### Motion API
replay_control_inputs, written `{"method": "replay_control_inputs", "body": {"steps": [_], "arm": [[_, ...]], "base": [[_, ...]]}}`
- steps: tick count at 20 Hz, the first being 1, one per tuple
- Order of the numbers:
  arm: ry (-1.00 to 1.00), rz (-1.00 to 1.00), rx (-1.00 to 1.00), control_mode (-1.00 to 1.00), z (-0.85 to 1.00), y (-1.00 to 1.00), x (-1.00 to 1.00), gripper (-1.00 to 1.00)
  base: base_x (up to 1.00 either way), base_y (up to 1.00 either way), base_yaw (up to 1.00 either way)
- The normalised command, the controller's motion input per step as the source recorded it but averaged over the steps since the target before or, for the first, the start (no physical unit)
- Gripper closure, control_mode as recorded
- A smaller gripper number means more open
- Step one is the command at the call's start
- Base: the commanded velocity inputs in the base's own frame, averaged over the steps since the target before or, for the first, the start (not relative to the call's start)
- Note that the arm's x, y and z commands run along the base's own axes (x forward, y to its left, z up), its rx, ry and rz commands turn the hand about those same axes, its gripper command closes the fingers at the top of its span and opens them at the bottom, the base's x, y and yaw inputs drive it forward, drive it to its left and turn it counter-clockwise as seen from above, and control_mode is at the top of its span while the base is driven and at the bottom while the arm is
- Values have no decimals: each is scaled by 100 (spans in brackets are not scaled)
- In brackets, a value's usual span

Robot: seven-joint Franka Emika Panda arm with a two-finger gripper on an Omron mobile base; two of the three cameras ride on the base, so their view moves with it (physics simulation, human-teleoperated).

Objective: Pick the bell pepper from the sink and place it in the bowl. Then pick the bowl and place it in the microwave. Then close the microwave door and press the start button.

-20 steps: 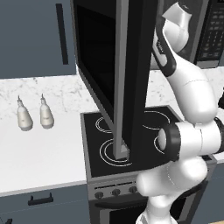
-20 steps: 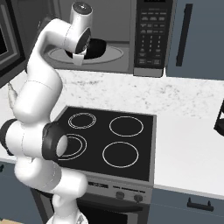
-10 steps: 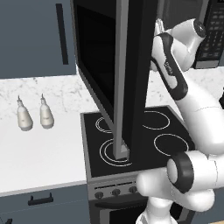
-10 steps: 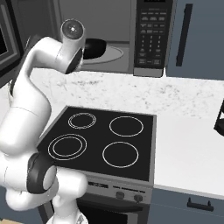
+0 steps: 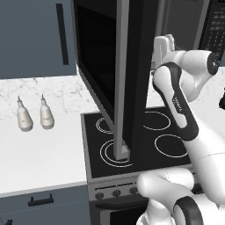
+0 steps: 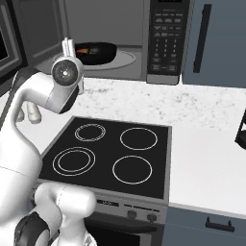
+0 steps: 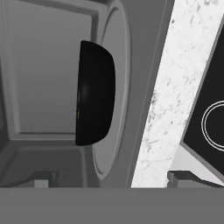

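The claw (image 5: pixel 161 47) stood raised beside the open microwave door (image 5: pixel 115 79), which hung edge-on just to its left. Below it lay the black stovetop (image 5: pixel 145 143). Far to its left, two small white bottles (image 5: pixel 34 115) stood together on the pale bench (image 5: pixel 39 154).

black bowl (image 7: pixel 94 94), white speckled counter (image 6: pixel 202 108)

The microwave door (image 5: pixel 115 74) stands swung wide, jutting over the stove (image 6: pixel 113 156) and walling off its 9 o'clock side; the microwave (image 6: pixel 120 41) mouth is open, its turntable partly taken by the bowl (image 6: pixel 98 50) at 10 o'clock
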Motion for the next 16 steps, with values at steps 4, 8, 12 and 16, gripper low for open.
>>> {"method": "replay_control_inputs", "body": {"steps": [4,8,12,16], "arm": [[-2,-4,-5,-100,-1,-2,-26,-100],[0,-18,-10,-100,0,-12,-27,-100],[3,-23,-16,-100,0,-20,-9,-100],[8,-27,-23,-100,0,-16,-4,-100]], "base": [[0,0,0],[0,0,0],[0,0,0],[0,0,0]]}}
